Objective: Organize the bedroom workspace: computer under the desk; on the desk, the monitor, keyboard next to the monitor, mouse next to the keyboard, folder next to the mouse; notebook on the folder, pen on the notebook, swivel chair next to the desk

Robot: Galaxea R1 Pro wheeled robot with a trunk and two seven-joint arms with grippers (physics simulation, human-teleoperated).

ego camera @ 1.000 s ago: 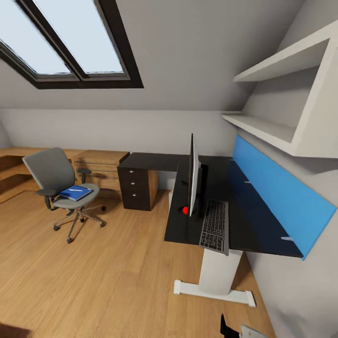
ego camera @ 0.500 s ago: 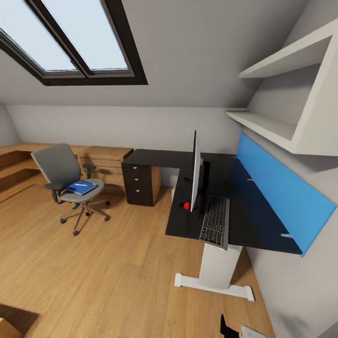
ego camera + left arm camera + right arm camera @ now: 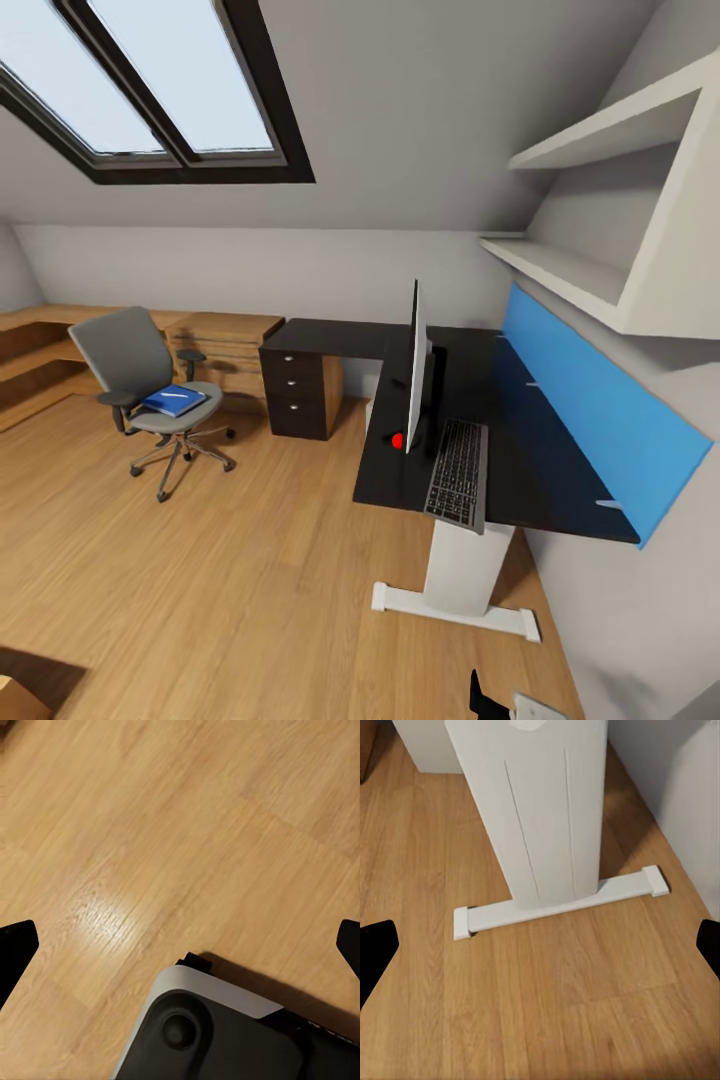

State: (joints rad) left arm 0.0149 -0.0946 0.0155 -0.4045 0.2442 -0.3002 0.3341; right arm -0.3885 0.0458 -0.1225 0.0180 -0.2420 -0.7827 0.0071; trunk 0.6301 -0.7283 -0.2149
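While keyboard (image 3: 459, 472) overhangs desk (image 3: 400, 470) edge, swivel chair (image 3: 140, 385) stands well apart.

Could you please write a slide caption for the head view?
Bedroom: folder on chair; monitor, keyboard on desk.

**Three cameras, one shared desk leg**

The head view looks forward and down from high, taking in the far swivel chair (image 3: 150, 385) left and desk (image 3: 520, 480) right. Both wrist views face the wooden floor (image 3: 150, 832) closely; the right one shares the desk's white leg (image 3: 547, 817).
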